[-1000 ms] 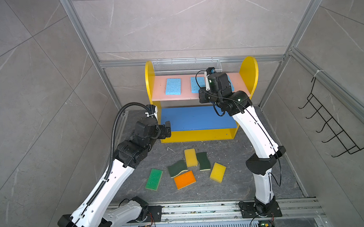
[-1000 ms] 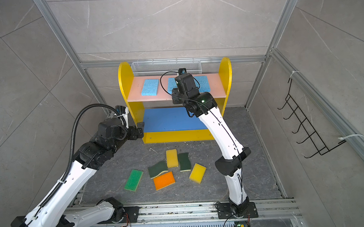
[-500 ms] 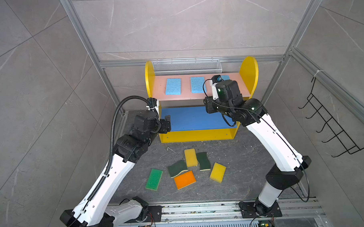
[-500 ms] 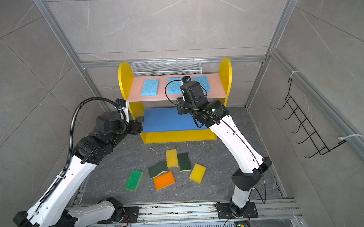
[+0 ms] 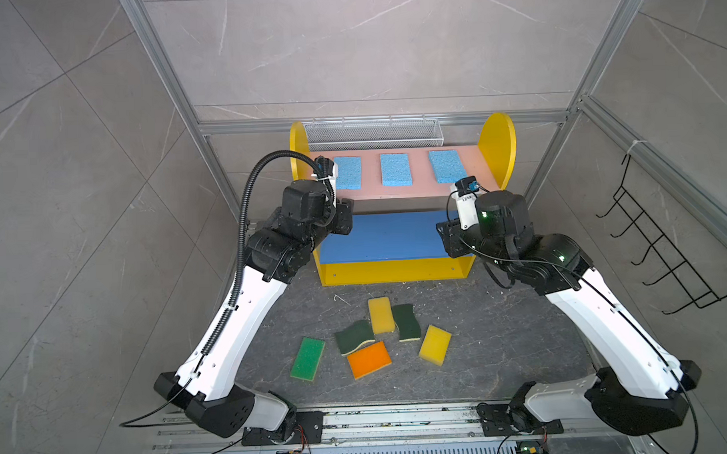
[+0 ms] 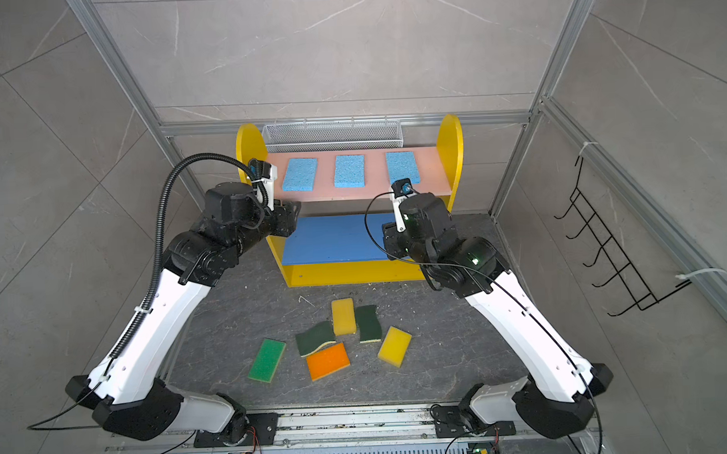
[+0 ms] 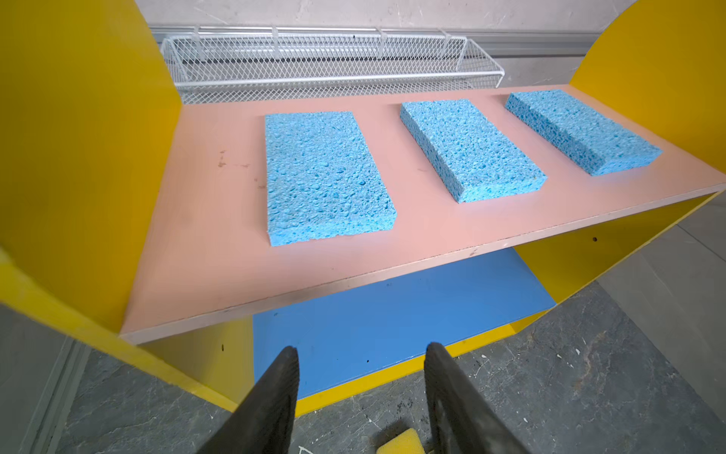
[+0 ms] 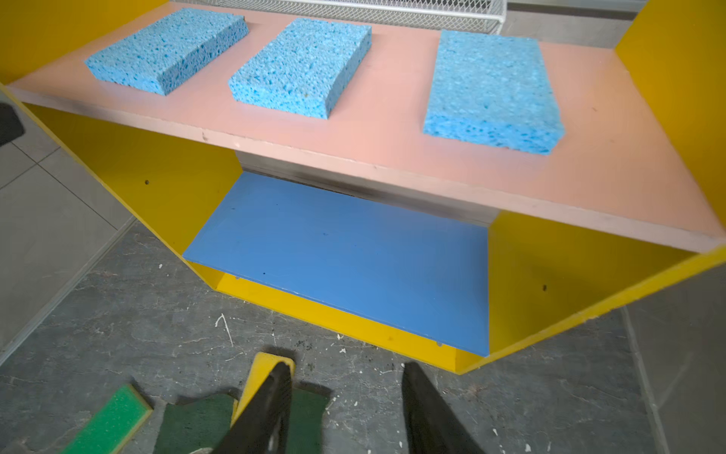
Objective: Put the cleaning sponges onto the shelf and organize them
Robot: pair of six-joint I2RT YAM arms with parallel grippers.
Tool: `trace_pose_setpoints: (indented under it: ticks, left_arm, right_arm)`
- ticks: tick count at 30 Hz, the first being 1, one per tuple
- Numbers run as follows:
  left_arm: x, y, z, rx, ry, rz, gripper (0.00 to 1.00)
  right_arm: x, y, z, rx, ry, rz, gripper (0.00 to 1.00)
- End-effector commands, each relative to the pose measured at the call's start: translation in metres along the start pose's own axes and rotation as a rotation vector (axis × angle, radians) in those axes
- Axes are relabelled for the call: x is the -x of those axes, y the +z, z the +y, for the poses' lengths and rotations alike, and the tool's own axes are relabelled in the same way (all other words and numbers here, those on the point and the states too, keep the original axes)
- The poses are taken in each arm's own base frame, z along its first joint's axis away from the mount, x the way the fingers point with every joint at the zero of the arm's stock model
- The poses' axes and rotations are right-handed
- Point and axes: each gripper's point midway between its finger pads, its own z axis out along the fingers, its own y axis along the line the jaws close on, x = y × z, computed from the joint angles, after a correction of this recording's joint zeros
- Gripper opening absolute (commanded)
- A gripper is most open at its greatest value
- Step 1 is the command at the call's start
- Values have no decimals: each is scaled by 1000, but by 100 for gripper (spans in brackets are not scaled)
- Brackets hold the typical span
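Three light blue sponges (image 7: 326, 177) lie apart on the pink board (image 7: 204, 236); left end effector (image 7: 360, 348) parted, empty.

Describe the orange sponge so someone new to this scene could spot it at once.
In front of the yellow-sided shelf, six sponges lie loose on the dark floor. The orange sponge sits at that group's edge farthest from the shelf, beside a dark-green wavy-edged sponge; nothing else is orange.

Grey veined tile walls (image 5: 347, 49) enclose a dark stone floor (image 5: 503, 356), a black wire rack (image 5: 671, 263) hanging at right.
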Motion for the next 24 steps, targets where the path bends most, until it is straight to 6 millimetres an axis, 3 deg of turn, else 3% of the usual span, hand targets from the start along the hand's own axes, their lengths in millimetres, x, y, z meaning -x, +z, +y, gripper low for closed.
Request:
trace_pose_setpoints:
  ticks: [1, 6, 24]
  left_arm:
    - [16, -4, -4, -16, 18, -30, 53]
    - [21, 5, -6, -8, 13, -40, 52]
    - [21, 33, 7, 95, 44, -15, 46]
  right_arm:
    - [1, -22, -16, -41, -15, -53, 49]
    - [-8, -37, -27, -65, -16, -63, 49]
    - [-18, -45, -33, -75, -5, -60, 49]
